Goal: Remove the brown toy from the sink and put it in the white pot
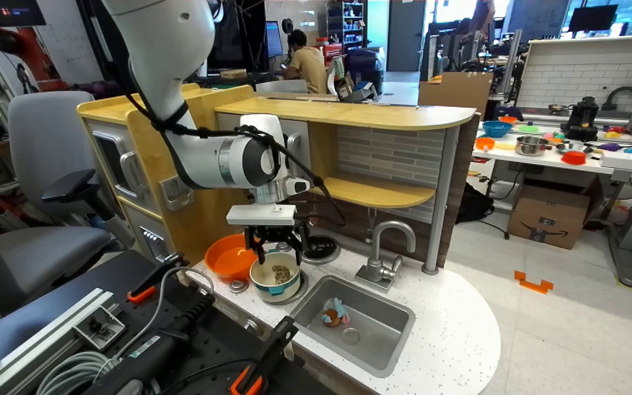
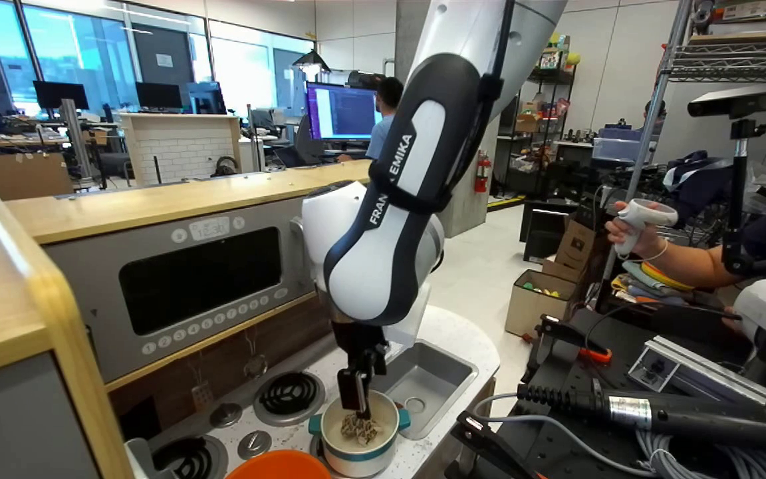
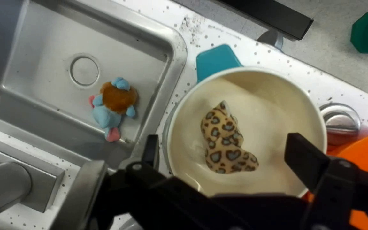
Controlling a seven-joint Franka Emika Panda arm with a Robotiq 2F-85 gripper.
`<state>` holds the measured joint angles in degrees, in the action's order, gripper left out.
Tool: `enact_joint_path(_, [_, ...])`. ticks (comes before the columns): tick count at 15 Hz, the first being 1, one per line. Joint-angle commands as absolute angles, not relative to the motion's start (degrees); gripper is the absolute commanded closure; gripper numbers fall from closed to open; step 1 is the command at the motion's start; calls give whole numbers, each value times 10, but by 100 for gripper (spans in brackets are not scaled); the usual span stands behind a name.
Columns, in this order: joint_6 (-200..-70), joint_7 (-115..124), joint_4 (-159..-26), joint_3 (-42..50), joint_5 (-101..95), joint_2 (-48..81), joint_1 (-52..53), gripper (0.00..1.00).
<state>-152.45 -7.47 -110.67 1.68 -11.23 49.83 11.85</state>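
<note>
The brown toy [image 1: 280,274] is a small tan toy with dark leopard spots. It lies inside the white pot [image 1: 263,274], and also shows there in an exterior view [image 2: 360,430] and the wrist view [image 3: 220,156]. The pot has a teal band and teal handles; its pale inside shows in the wrist view [image 3: 276,108]. My gripper [image 1: 280,257] is above the pot, with its fingers apart and nothing between them. In the wrist view the toy lies below the gap between the fingers [image 3: 225,147]. The sink [image 1: 373,326] is beside the pot.
A light-blue toy with a brown mane [image 3: 107,116] lies in the sink. An orange bowl [image 1: 229,257] stands beside the pot. A curved grey faucet [image 1: 394,226] rises behind the sink. A wooden shelf [image 1: 379,192] overhangs the counter's back. A black burner [image 2: 292,394] is near the pot.
</note>
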Motion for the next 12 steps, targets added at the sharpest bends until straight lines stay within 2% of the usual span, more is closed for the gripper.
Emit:
enact_joint_path(1, [-1572,-99,-1244,4,-124,377,75,0])
enact_joint_path(8, [-1620,-176,-1428,-38,-77,187,-49,0])
enact_joint_path(12, [-1584,-265,-1512,-77,63,41,-142,0])
